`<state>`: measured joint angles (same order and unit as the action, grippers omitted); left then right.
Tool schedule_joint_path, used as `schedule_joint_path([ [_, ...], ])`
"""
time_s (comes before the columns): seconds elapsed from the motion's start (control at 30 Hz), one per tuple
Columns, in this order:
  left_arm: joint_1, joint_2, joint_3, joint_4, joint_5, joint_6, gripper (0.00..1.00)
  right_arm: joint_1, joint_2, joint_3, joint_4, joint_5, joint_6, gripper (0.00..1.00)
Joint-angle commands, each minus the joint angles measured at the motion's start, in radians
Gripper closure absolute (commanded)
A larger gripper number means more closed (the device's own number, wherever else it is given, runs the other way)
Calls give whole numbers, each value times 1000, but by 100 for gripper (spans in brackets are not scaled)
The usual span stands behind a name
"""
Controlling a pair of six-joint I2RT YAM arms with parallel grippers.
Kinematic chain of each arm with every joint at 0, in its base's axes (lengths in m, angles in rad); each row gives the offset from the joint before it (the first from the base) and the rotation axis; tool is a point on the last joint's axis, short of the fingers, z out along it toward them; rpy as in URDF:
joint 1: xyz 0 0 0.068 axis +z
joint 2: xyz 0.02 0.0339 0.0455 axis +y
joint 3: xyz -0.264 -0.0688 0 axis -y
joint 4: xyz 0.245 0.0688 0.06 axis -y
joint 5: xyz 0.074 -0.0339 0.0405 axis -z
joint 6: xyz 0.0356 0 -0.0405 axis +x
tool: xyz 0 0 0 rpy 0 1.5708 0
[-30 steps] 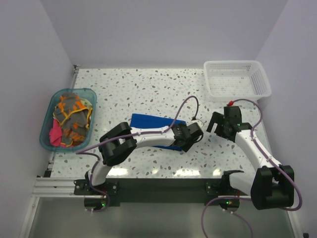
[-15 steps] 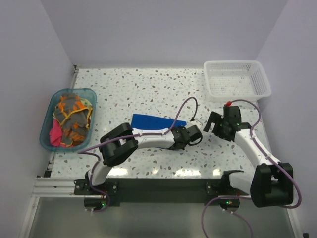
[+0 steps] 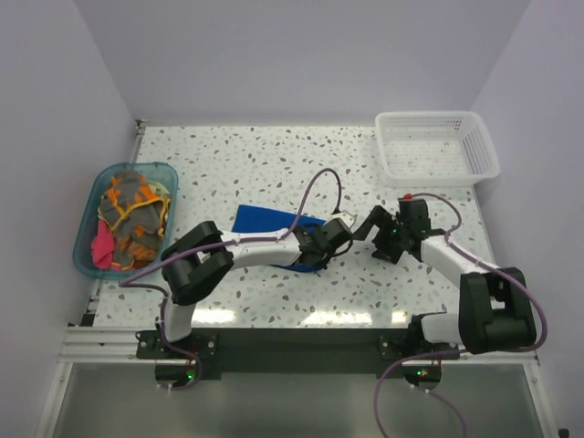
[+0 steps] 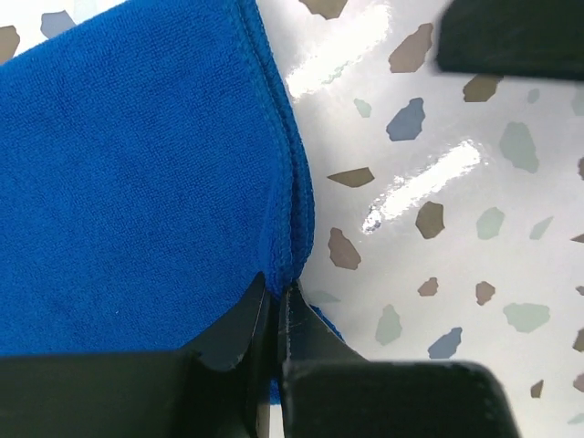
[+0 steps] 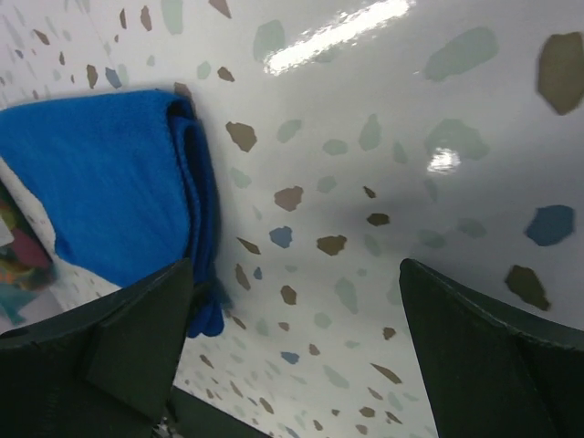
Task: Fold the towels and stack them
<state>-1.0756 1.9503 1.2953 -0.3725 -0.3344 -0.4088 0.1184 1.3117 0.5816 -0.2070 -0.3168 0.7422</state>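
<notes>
**Blue towel pinched at its hem; grip hidden from above**

Hidden / unclear: In the top view the left arm lies across the blue towel [image 3: 260,220], covering its near edge and right end, so the grip point cannot be seen there. The heap of towels [image 3: 133,217] in the teal tub [image 3: 88,212] shows orange-and-grey and pink cloth, but single pieces cannot be separated. A blurred multicoloured patch at the left edge of the right wrist view cannot be identified.

View differences: The left wrist view alone shows the left fingers [image 4: 274,328] pressed together on the towel's stitched hem, where two layers meet. The right wrist view shows that same end as a doubled fold with a small corner poking out below. It also shows the right fingers [image 3: 377,235] spread wide and holding nothing, over bare table [image 3: 255,164] just beside the towel.

Position: The blue towel lies on the table near its middle. The tub is at the left edge and the white basket [image 3: 484,170] at the far right corner.
</notes>
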Motion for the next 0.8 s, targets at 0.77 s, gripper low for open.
schedule_joint_path([
  [0.77, 26, -33, 79, 24, 47, -67, 100, 323, 347, -12, 388, 2, 424, 26],
])
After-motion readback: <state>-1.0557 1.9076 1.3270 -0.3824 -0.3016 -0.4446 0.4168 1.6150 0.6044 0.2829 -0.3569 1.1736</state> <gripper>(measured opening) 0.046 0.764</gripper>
